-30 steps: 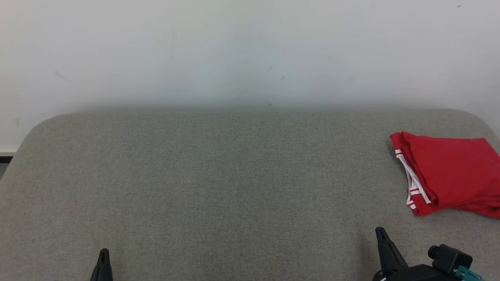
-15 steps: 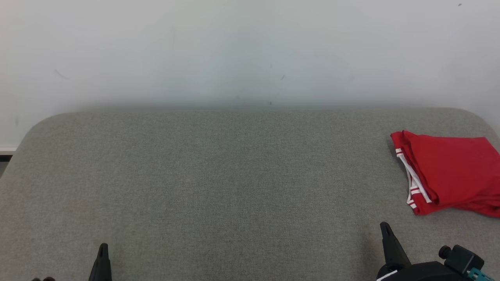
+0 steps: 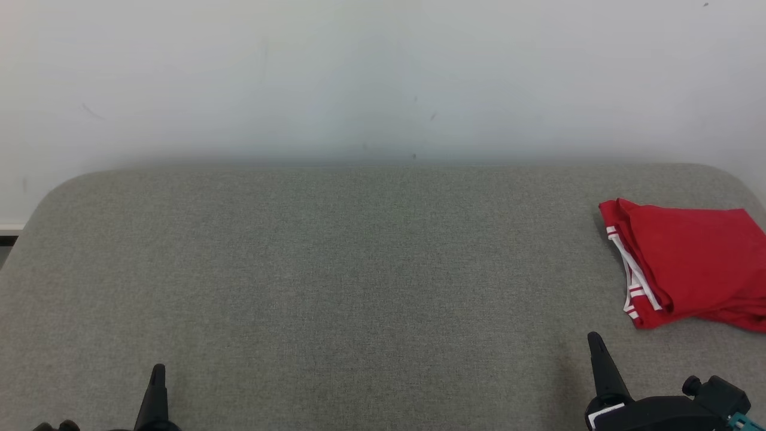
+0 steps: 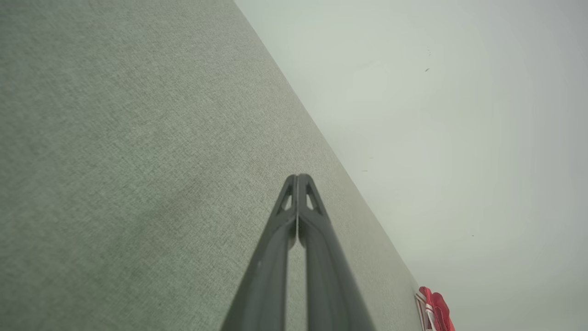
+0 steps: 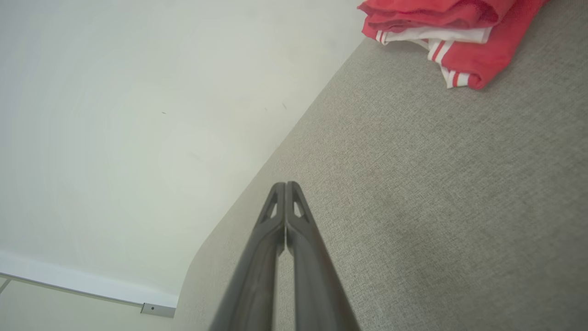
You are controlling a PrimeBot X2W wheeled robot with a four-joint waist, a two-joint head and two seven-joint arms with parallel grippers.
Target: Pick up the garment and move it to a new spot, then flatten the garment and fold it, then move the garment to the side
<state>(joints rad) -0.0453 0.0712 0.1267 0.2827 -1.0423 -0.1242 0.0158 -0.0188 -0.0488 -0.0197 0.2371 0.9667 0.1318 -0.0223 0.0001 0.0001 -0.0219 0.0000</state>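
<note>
Both grippers edge slightly up-frame: left gripper (image 3: 157, 370) at 7 o'clock, right gripper (image 3: 594, 340) at 5, each clenched, empty. Folded red garment (image 3: 688, 263) lies at 3 o'clock on grey cushion (image 3: 359, 269), probably parked aside deliberately.

The head camera looks forward and down from over the near edge of the grey fabric-covered surface (image 3: 359, 269), facing the plain white wall (image 3: 383, 72). The left wrist camera sits low and close above the surface, tilted, looking along the left gripper (image 4: 297, 176) toward the wall. The right wrist camera looks likewise along the right gripper (image 5: 285, 183). All three share the surface's far edge, the wall and the folded red garment with white stripes (image 3: 688, 263).
</note>
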